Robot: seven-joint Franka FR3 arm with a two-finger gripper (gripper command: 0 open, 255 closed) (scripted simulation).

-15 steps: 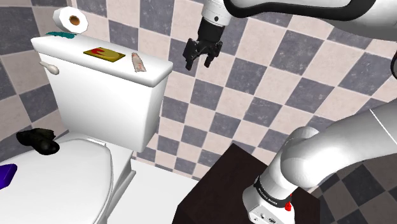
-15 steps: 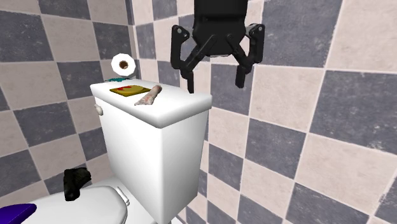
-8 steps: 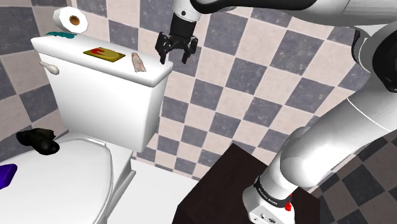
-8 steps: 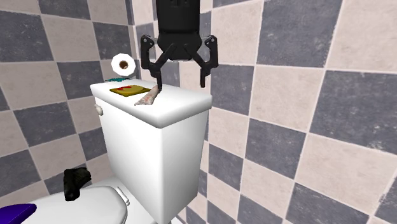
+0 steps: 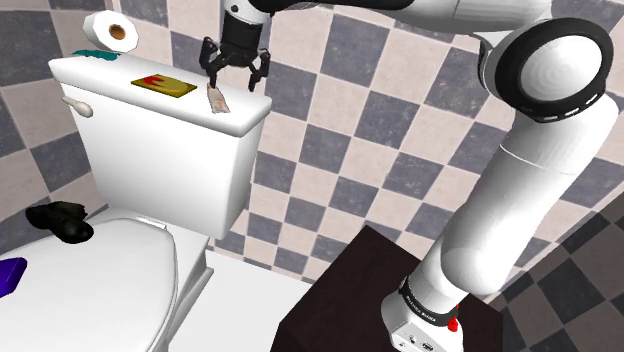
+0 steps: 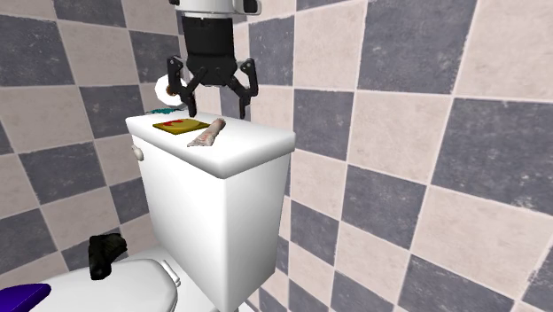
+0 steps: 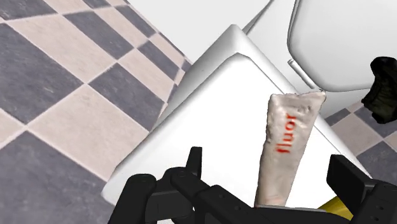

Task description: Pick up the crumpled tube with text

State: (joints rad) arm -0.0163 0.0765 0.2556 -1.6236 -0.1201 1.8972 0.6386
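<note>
A crumpled whitish tube (image 5: 215,98) with red lettering lies flat on the white toilet tank lid (image 5: 140,105), near the lid's end closest to the arm. In the second exterior view the tube (image 6: 206,135) rests beside a yellow flat item (image 6: 180,125). My black gripper (image 5: 236,76) hangs open just above the tube, pointing down, fingers spread and touching nothing. From the side the gripper (image 6: 211,105) hovers a short way over the lid. In the wrist view the tube (image 7: 284,146) lies lengthwise in the gap of the gripper (image 7: 266,160), with fingers (image 7: 194,159) well apart.
A yellow flat item (image 5: 162,87) with a red mark lies mid-lid. A toilet paper roll (image 5: 113,32) and a teal thing (image 5: 96,55) sit at the lid's far end. Below are the toilet seat (image 5: 90,275), a black object (image 5: 62,220) and a purple object (image 5: 9,275). Checkered wall behind.
The gripper has travelled toward the shoulder view's left and slightly up, from beside the tank to directly above the tube. It stayed open. The tube has not moved.
</note>
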